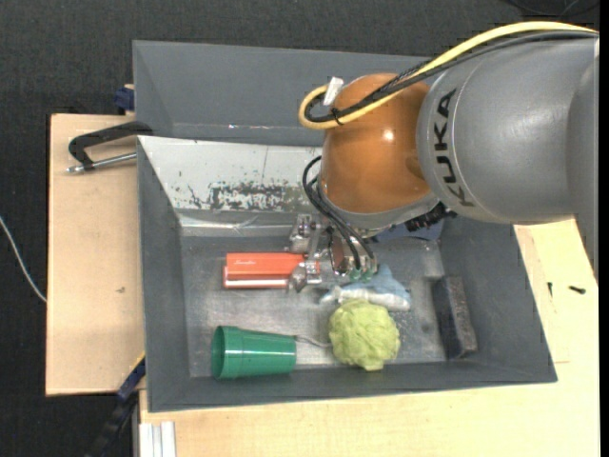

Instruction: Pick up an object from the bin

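My gripper (324, 267) hangs low in the middle of the bin, its metal fingers just right of an orange rectangular block (257, 270) that lies flat on the floor. The left finger stands at that block's right end; I cannot see whether the fingers are open or shut. Just below the gripper lies a pale blue-white crumpled piece (381, 296), and below that a yellow-green fuzzy ball (363, 336). A green plastic cup (251, 352) lies on its side at the front left.
A dark grey rectangular bar (453, 315) lies along the bin's right side. The arm's orange cover and grey body hang over the back right of the bin.
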You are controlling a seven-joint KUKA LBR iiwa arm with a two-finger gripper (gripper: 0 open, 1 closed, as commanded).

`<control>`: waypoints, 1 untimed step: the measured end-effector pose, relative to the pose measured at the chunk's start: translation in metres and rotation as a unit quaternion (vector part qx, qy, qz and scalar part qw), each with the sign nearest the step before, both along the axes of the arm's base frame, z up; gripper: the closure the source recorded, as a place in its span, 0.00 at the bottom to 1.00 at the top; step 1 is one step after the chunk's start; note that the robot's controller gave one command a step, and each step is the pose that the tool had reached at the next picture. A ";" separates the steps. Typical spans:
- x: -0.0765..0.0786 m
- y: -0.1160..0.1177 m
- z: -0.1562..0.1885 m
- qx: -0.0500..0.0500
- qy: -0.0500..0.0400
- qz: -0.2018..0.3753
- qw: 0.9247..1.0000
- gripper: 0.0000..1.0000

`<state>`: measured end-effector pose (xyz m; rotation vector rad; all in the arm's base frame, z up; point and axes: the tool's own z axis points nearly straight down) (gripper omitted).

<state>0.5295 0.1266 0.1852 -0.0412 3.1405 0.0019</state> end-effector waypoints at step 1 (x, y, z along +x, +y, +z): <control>0.000 0.000 0.000 0.000 0.000 0.000 1.000 1.00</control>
